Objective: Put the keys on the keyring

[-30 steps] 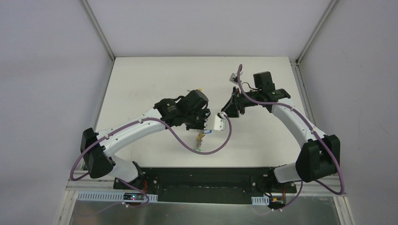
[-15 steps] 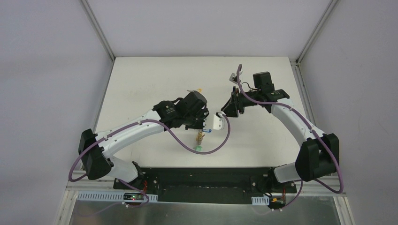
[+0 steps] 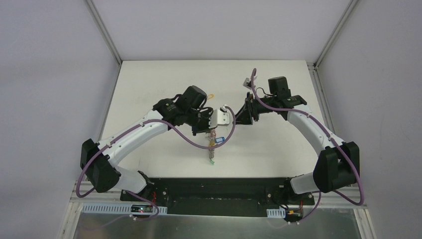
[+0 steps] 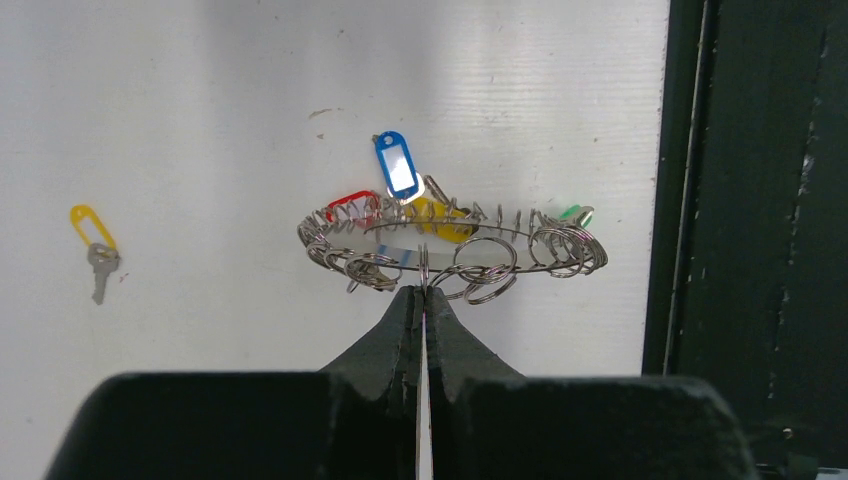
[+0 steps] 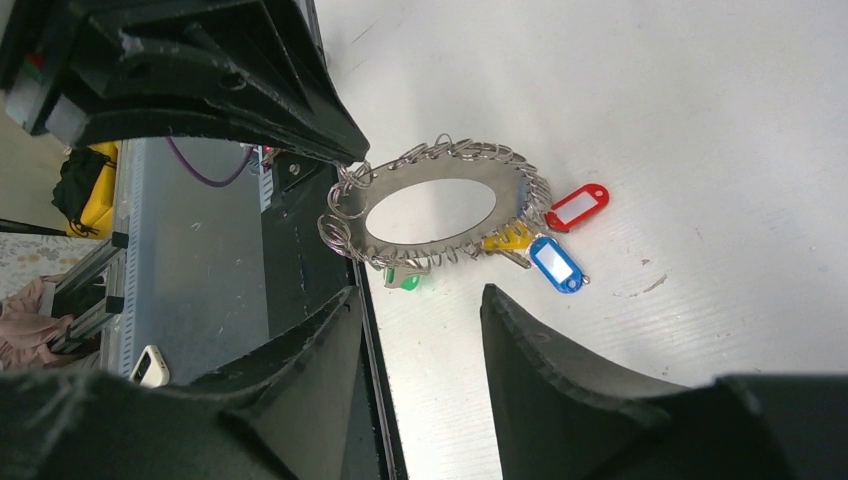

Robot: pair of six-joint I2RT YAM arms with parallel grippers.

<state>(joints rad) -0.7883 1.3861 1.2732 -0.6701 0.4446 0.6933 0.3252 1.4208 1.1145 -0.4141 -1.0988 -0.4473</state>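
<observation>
My left gripper [image 4: 424, 291] is shut on the near edge of the keyring [image 4: 395, 253], a flat grey ring fringed with wire loops, and holds it above the table. Blue [image 4: 397, 165], red [image 4: 350, 205], yellow [image 4: 440, 216] and green [image 4: 577, 212] tagged keys hang from it. In the right wrist view the keyring [image 5: 508, 205] sits beyond my right gripper [image 5: 420, 315], which is open, empty and apart from the ring. From above, the ring reaches from the left gripper [image 3: 213, 121] toward the table's near edge, and the right gripper [image 3: 236, 118] is off to the right. A loose yellow-headed key [image 4: 95, 250] lies on the table.
The loose yellow key also shows from above [image 3: 211, 94], behind the left arm. A black base rail [image 3: 219, 189] runs along the table's near edge. White walls with metal corner posts [image 3: 107, 35] enclose the table.
</observation>
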